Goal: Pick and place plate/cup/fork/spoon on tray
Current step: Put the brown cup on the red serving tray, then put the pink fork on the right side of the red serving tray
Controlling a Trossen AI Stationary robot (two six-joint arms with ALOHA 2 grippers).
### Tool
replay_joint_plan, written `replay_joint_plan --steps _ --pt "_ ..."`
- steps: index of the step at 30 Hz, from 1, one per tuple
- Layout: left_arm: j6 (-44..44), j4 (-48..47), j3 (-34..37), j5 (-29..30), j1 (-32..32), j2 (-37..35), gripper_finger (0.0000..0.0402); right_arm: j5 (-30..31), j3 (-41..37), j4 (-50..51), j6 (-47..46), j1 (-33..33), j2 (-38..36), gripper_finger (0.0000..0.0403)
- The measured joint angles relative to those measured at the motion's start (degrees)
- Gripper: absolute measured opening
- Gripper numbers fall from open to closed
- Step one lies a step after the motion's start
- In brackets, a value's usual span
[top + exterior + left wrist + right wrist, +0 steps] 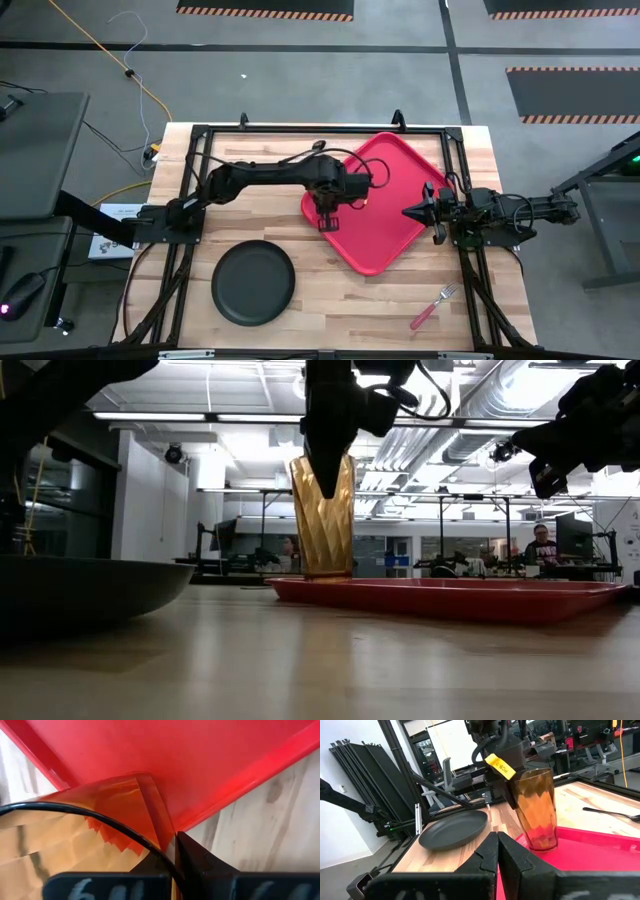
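The amber cup (322,525) stands upright at the left corner of the red tray (385,175), under my left gripper (328,218), which is shut on it. It also shows in the right wrist view (536,815). My right gripper (415,212) is shut and empty, hovering over the tray's right side, pointing toward the cup. The black plate (253,283) lies flat on the table near the front, left of the tray. The red-handled fork (432,307) lies on the table at the front right. The dark spoon (610,812) lies on the wood beyond the tray. My left gripper holds the cup by its rim (167,855), pinching the wall with one finger inside the cup and one finger (200,865) outside. The fingers come from above, pointing down. The cup is upright, its base (542,845) at the tray floor; whether it rests there I cannot tell.
A black frame (300,130) runs around the table's working area. Bare wood lies between plate and fork along the front edge. A person sits in the room far behind the table (541,545).
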State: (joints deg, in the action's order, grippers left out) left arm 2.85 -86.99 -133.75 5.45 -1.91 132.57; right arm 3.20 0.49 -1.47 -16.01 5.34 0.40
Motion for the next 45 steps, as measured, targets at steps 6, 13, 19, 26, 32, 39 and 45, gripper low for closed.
replay_joint_plan --steps 6,13,19,26,32,39,45 --pt "-0.47 -0.01 0.00 -0.13 -0.02 0.00 0.0009 -0.01 -0.01 0.01 0.00 0.01 0.00 0.0000" --pt "-1.14 0.02 0.00 -1.31 0.07 0.00 0.0011 0.00 -0.02 0.00 0.00 0.00 0.00 0.0000" --pt "-1.59 0.03 0.00 -1.27 0.07 0.00 0.0018 -0.02 0.00 0.00 0.00 0.02 0.00 0.0000" --pt "-1.61 0.03 0.00 -1.38 0.07 -0.04 0.0056 -0.02 -0.02 0.00 0.00 0.00 0.00 0.0000" --pt "-1.61 0.03 0.00 -2.24 0.07 -0.04 0.0102 0.00 -0.01 0.01 0.00 0.02 0.00 0.0000" --pt "-2.47 -0.53 -1.22 -2.82 -0.37 -0.54 0.0154 -0.02 0.00 0.02 0.00 0.02 0.00 0.0000" --pt "-1.08 2.12 -1.22 -5.25 -1.41 -3.70 0.0184 0.00 -0.02 0.02 0.00 0.02 -0.02 0.0000"
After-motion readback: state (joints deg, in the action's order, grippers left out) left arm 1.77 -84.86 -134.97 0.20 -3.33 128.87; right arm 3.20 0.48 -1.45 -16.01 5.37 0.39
